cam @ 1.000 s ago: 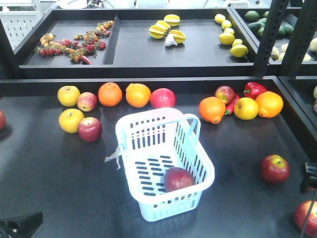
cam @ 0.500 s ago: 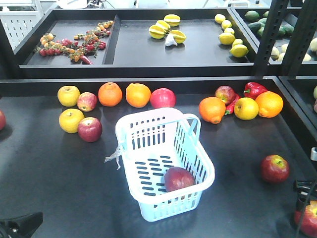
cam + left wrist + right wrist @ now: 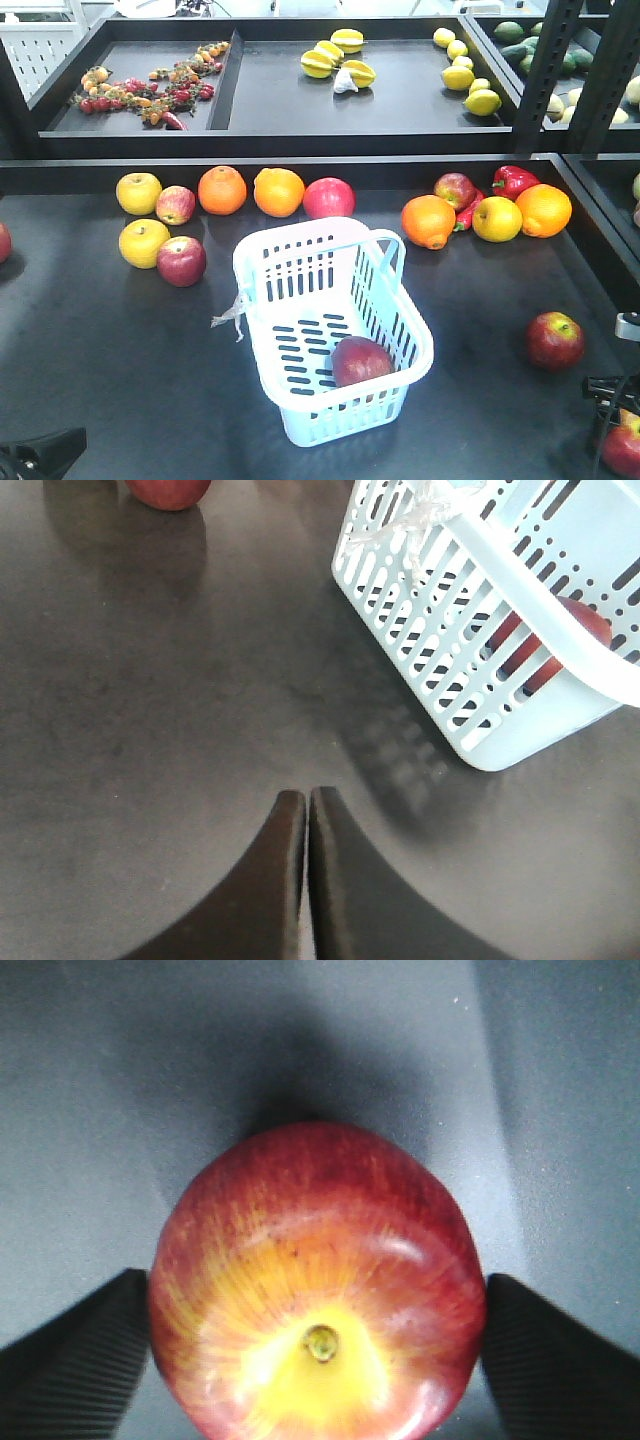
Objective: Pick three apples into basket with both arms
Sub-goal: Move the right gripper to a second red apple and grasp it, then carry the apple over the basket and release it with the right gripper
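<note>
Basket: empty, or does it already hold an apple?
Not empty: one red apple lies inside the basket, at its end nearest the camera.

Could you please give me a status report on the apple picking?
Left hand shut, empty. Right hand astride an apple, grip unconfirmed. One apple in the basket. Loose apple near the route.
</note>
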{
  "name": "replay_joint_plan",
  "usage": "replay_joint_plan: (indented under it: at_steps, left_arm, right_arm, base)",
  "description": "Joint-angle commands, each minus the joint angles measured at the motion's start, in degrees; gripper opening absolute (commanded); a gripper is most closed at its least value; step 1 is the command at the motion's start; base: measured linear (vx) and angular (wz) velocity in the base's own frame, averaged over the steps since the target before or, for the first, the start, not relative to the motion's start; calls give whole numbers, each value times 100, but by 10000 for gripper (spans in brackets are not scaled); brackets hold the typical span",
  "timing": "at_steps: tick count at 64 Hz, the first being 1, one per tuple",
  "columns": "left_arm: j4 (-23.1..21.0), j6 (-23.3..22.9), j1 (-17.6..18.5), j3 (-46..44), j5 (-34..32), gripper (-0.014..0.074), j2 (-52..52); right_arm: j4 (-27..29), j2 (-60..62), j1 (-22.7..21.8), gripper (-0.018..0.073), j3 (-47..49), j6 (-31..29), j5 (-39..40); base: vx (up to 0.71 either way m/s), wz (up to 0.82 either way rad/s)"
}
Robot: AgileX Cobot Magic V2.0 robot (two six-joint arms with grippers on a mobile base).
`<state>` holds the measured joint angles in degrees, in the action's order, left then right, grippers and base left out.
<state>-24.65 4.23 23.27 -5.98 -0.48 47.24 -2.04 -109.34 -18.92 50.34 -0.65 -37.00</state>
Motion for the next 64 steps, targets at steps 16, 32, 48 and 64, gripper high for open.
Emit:
replay_joint_plan:
  at_steps: [16,32,48,64]
  left_arm:
    - [-38,-41,6,-122,-316,-8,-29]
    - [-38,-41,6,-122,-316,-8,-29]
    - [-38,-41,6,-122,-316,-8,-29]
    - [-38,-41,6,-122,-321,-8,-29]
  right_arm:
    - [-6,482,-44,223,137,-164,-16]
    - [781,1660,-44,99,137,-548,-109]
    - [3519,3332,593,97,137,-2833,-603]
    - [5568,3562,2083,99,137,-3965,-79]
  base:
    - [0,0]
    - [0,0]
    - [0,0]
    - [0,0]
